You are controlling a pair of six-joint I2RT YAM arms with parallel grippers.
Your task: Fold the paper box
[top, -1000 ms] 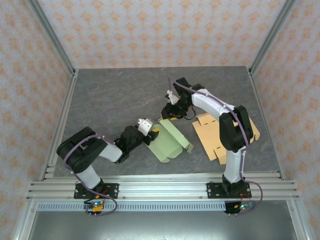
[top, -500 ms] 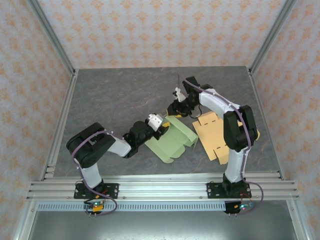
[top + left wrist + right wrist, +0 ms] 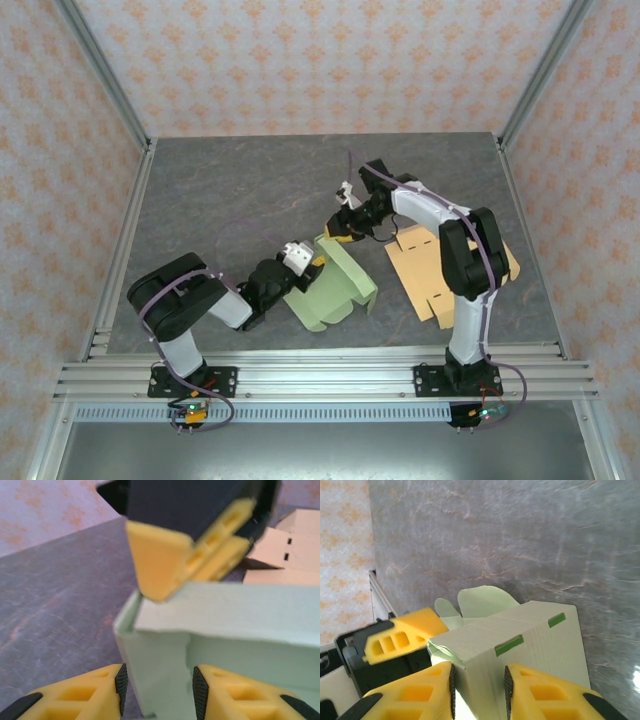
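The green box point(image 3: 335, 285) sat in the middle of the bench point(image 3: 230, 200). My right gripper point(image 3: 478, 677) pinched the box's upper corner. My left gripper point(image 3: 156, 680) had a finger on each side of its left wall; I couldn't tell if it squeezed.

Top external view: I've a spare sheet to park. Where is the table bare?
Bare: the table, far-left, between back wall and left arm. Crowded: near centre, where left gripper and right gripper meet the green box, tan cardboard flat alongside.
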